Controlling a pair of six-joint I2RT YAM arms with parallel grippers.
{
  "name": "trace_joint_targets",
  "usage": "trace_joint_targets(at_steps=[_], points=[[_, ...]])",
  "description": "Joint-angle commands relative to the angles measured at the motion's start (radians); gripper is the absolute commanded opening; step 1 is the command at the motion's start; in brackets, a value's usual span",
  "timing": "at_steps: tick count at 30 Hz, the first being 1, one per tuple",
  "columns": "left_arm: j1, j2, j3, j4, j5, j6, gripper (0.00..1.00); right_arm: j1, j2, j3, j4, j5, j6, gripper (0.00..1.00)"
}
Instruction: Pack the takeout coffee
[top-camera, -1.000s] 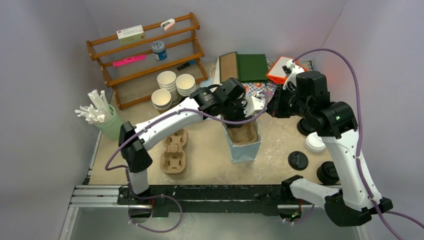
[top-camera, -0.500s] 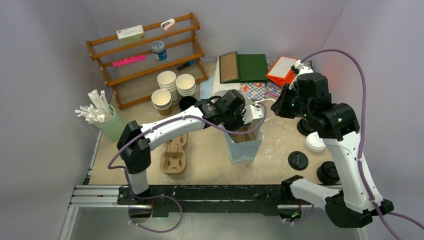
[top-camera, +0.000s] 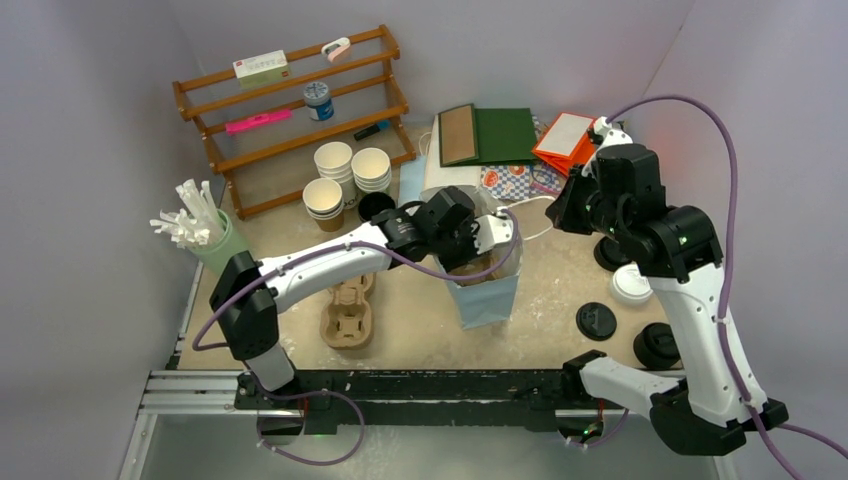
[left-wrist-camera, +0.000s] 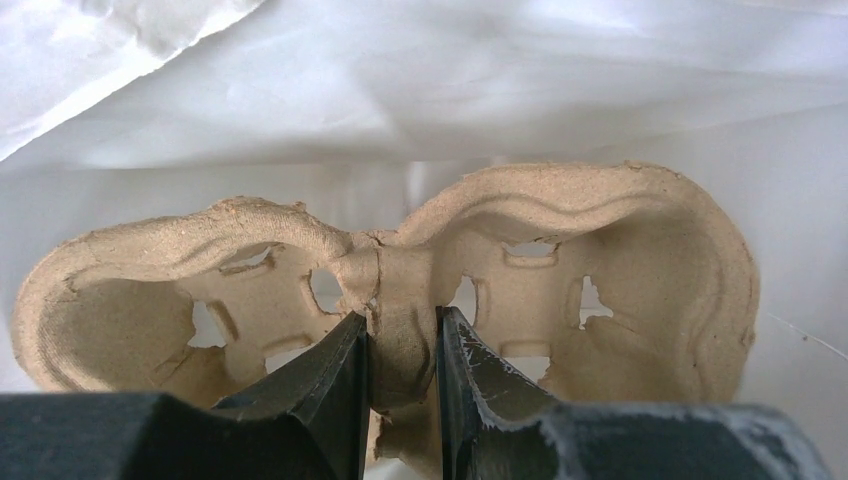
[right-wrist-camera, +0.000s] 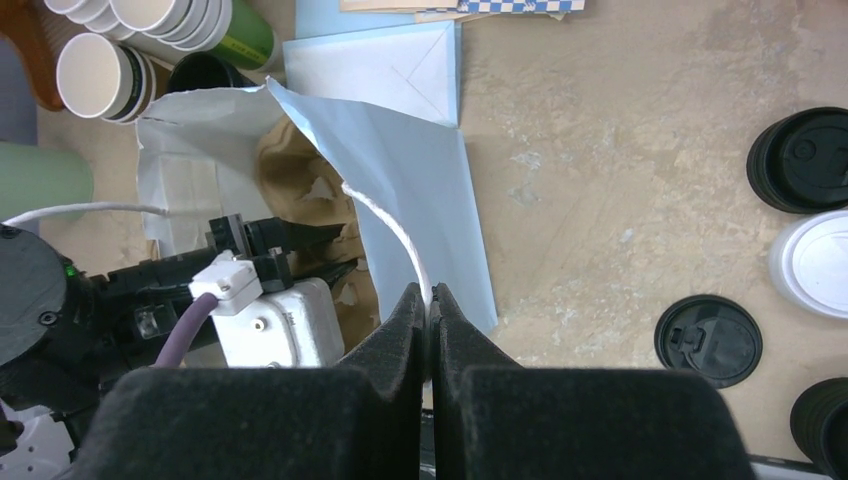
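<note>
A light-blue paper bag (top-camera: 490, 297) stands open mid-table and also shows in the right wrist view (right-wrist-camera: 420, 160). My left gripper (top-camera: 468, 250) reaches into its mouth, shut on the middle ridge of a brown cardboard cup carrier (left-wrist-camera: 560, 230). In the left wrist view the left gripper (left-wrist-camera: 400, 325) pinches that ridge inside the white bag interior. My right gripper (right-wrist-camera: 428, 296) is shut on the bag's white cord handle (right-wrist-camera: 385, 215), holding it out to the right (top-camera: 562, 208). A low stack of white lids lies at the right, also in the right wrist view (right-wrist-camera: 815, 262).
Black lids (top-camera: 597, 320) lie near the white lids. Spare carriers (top-camera: 348, 310) sit left of the bag. Stacked white cups (top-camera: 345, 165), a green straw holder (top-camera: 205, 235), a wooden rack (top-camera: 290, 110) and flat bags (top-camera: 490, 135) line the back.
My left gripper has moved down and leftward into the bag with the carrier. My right gripper has drawn back to the right, pulling the handle cord.
</note>
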Motion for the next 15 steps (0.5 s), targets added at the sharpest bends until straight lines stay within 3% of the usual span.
trace_joint_targets(at_steps=[1, 15], points=[[-0.002, 0.012, 0.003, -0.03, 0.021, -0.047, 0.27, -0.001, -0.01, 0.059, 0.0, 0.012, -0.007, 0.0], [-0.004, 0.151, 0.071, -0.07, 0.025, -0.088, 0.27, -0.001, -0.043, 0.017, 0.018, -0.018, -0.002, 0.0]])
